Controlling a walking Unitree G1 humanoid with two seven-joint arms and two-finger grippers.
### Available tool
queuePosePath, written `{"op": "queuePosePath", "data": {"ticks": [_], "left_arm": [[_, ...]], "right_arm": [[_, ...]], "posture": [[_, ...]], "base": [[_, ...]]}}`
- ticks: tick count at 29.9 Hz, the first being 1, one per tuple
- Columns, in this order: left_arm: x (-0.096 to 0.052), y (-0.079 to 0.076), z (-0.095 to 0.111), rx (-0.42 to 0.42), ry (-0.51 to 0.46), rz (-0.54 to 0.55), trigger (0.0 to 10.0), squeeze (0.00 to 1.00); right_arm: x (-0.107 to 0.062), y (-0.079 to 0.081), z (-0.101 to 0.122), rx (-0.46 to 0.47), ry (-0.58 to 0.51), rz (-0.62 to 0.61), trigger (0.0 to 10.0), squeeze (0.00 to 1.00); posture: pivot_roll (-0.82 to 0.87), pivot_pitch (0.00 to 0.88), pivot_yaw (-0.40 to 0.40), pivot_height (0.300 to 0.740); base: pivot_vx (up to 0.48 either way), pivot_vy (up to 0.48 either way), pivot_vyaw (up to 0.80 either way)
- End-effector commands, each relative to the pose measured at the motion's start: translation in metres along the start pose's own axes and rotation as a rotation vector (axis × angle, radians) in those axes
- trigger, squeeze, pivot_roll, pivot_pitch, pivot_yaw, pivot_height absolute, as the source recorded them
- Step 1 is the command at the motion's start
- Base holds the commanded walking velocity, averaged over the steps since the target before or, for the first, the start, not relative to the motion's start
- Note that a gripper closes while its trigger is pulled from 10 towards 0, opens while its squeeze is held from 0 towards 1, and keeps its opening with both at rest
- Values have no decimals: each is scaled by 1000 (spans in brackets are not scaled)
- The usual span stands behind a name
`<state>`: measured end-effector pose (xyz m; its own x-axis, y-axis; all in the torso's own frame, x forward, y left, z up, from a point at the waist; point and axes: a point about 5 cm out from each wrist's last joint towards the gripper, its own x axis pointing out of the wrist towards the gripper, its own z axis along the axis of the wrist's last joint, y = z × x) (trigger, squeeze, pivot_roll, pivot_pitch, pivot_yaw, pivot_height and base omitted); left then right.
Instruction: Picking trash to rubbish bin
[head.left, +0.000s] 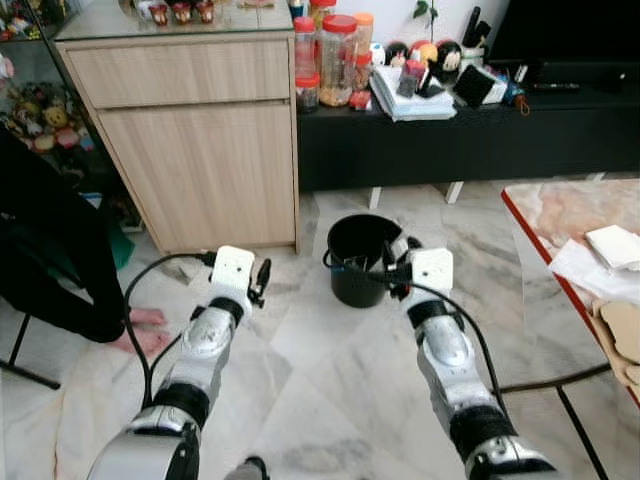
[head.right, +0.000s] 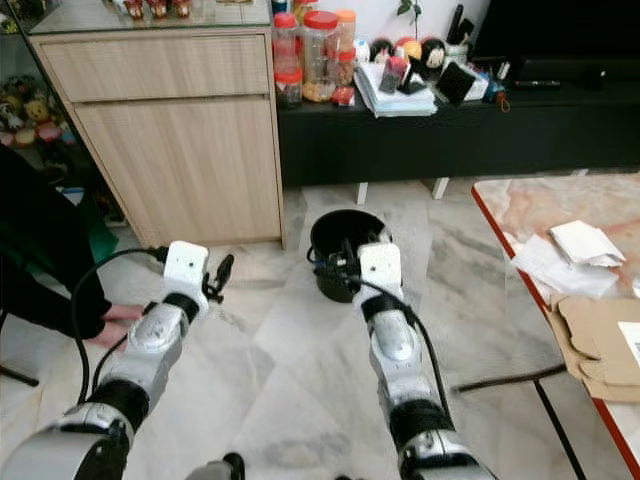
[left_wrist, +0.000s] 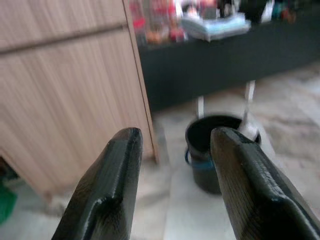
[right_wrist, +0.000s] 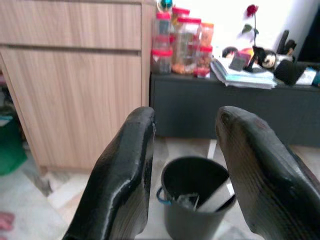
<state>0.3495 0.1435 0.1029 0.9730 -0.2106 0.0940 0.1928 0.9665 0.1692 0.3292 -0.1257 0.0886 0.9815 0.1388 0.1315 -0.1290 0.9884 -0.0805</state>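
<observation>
1. Looking down past the head camera, you have both silver arms stretched forward over the marble floor (head.left: 330, 380), the left arm on the left and the right arm on the right.
2. Your left gripper (left_wrist: 172, 145) hangs over the floor in front of the wooden cabinet (head.left: 200, 150); its two black fingers (left_wrist: 107, 185) stand well apart with nothing between them.
3. Your right gripper (right_wrist: 185, 150) sits just at the near rim of the black bin (head.left: 360, 258), above it; its fingers (right_wrist: 125, 170) are spread wide and hold nothing.
4. The black bin stands on the floor just beside the cabinet's corner and in front of the low black TV console (head.left: 460, 130). In the right wrist view you can see scraps of trash (right_wrist: 210, 199) already lying inside it, including a pale flat piece leaning against the wall.
5. To your right, the red-edged table (head.left: 545, 215) carries white paper (head.left: 612, 247) and flattened cardboard (head.right: 600, 345).
6. To your left, a person in dark clothing has bare feet (head.left: 140, 330) resting on the floor near the left arm.
7. Farther back, the console holds red-lidded jars (head.left: 335, 55) and a stack of books (head.left: 410, 100).
</observation>
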Motion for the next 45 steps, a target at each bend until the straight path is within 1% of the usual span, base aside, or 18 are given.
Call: {"op": "queuePosePath", "data": {"ticks": [1, 3, 4, 6, 10, 16, 18, 21, 24, 27, 30, 33, 37, 45], "left_arm": [[2, 3, 7, -27, -44, 59, 10000, 0], [3, 6, 8, -35, -48, 98, 10000, 0], [3, 7, 10, -35, -55, 114, 10000, 0], [3, 7, 10, -35, -59, 118, 10000, 0], [8, 0, 24, 28, -129, 50, 10000, 0], [8, -6, 22, 1, -122, 55, 10000, 0], [8, -9, 22, -3, -119, 48, 10000, 0], [8, -11, 22, -4, -118, 42, 10000, 0], [8, -12, 21, -8, -114, 32, 10000, 0], [8, -12, 20, -12, -110, 33, 10000, 0], [8, -12, 21, -16, -112, 35, 10000, 0], [8, -11, 21, -15, -115, 38, 10000, 0], [8, -12, 22, -12, -114, 27, 10000, 0], [9, -15, 23, -9, -120, 12, 10000, 0]], "right_arm": [[-1, -4, 2, 2, -14, -28, 10000, 0], [1, -7, 3, 17, -19, -49, 10000, 0], [3, -9, 5, 42, -25, -72, 10000, 0], [4, -10, 6, 49, -27, -79, 10000, 0], [13, -13, 17, 16, -46, -66, 10000, 0], [13, -12, 19, 19, -54, -69, 10000, 0], [10, -11, 18, 44, -59, -87, 10000, 0], [9, -12, 17, 50, -56, -96, 10000, 0], [8, -17, 16, 74, -50, -117, 10000, 0], [8, -19, 16, 72, -48, -131, 10000, 0], [9, -19, 17, 70, -46, -131, 10000, 0], [9, -14, 17, 70, -45, -118, 10000, 0], [9, -12, 17, 71, -43, -115, 10000, 0], [7, -12, 16, 71, -44, -120, 10000, 0]], "posture": [[114, 113, -31, 740], [114, 113, -31, 740], [114, 113, -31, 740], [114, 113, -31, 740], [120, 98, -40, 740], [107, 91, -28, 740], [102, 87, -25, 740], [97, 83, -22, 740], [97, 76, -19, 740], [98, 70, -18, 740], [102, 64, -19, 740], [107, 58, -19, 740], [107, 57, -15, 740], [104, 56, -12, 740]], "base": [[0, 0, 0], [0, 0, 0], [0, 0, 0], [0, 0, 0], [0, 0, 0], [0, 0, 0], [0, 0, 0], [0, 0, 0], [0, 0, -800], [0, 0, -800], [0, 0, -788], [0, 0, -788], [0, 0, -788], [0, 0, -785]]}}
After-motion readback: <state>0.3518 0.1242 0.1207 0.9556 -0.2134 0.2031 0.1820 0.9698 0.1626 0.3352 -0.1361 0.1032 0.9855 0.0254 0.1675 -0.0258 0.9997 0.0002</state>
